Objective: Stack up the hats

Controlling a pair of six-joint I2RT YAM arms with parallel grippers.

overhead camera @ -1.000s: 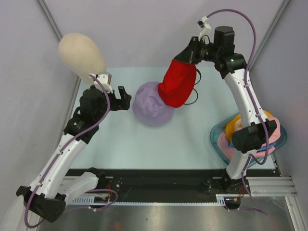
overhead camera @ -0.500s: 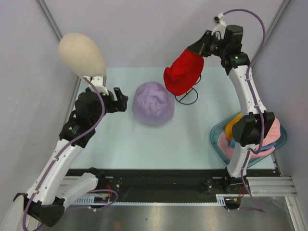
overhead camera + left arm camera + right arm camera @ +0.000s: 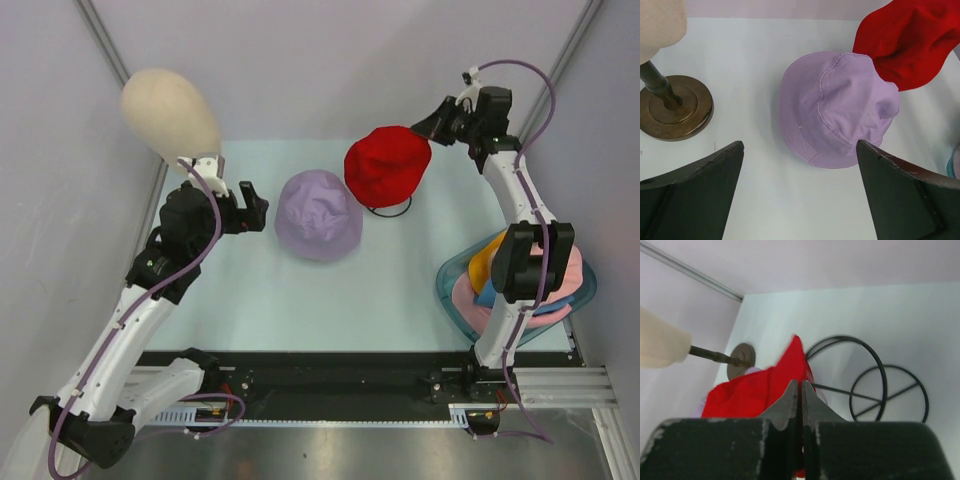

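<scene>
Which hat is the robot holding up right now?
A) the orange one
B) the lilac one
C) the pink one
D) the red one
D: the right gripper is pinched shut on the edge of the red hat, which hangs above the table. The lilac hat lies flat on the table, untouched.

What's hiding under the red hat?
A black wire stand: its round hoop pokes out below the red hat. The hat covers the rest from above, so whether they touch is unclear.
</scene>
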